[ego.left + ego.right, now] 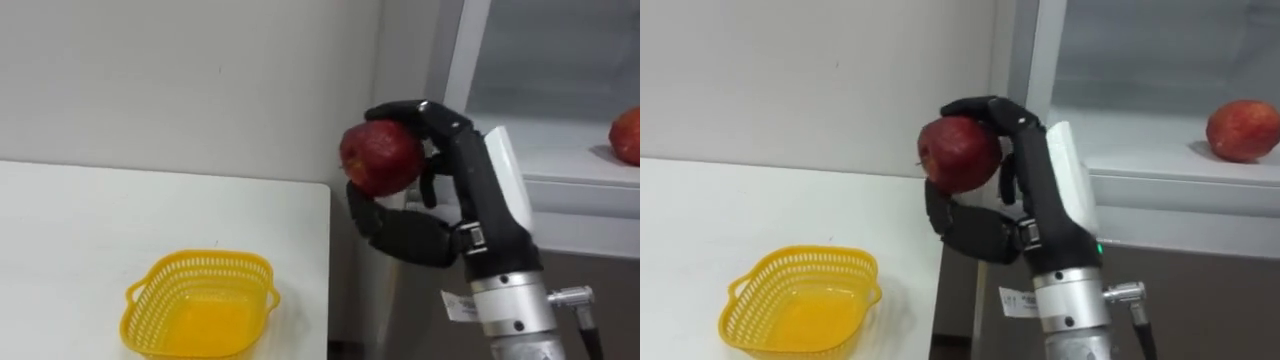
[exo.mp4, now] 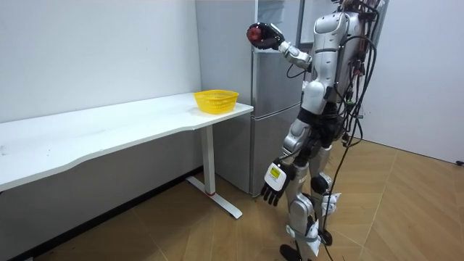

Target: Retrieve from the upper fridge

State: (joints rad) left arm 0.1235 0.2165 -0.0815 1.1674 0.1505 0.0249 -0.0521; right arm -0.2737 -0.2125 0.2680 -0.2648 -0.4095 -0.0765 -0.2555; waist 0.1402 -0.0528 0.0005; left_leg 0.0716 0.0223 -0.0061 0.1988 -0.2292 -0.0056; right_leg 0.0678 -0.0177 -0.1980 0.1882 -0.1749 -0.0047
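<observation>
My right hand is raised in front of me, its fingers and thumb curled round a red apple. It holds the apple in the air just past the table's right end, above and to the right of the yellow basket. A second red apple lies on the white shelf of the open upper fridge at the right. In the room view I stand facing the fridge with the apple held high. My left hand hangs by my thigh with its fingers relaxed.
The empty yellow basket stands at the near end of a long white table against the wall. The table's end lies close to the fridge's side, with a narrow gap between them. Wooden floor lies behind me.
</observation>
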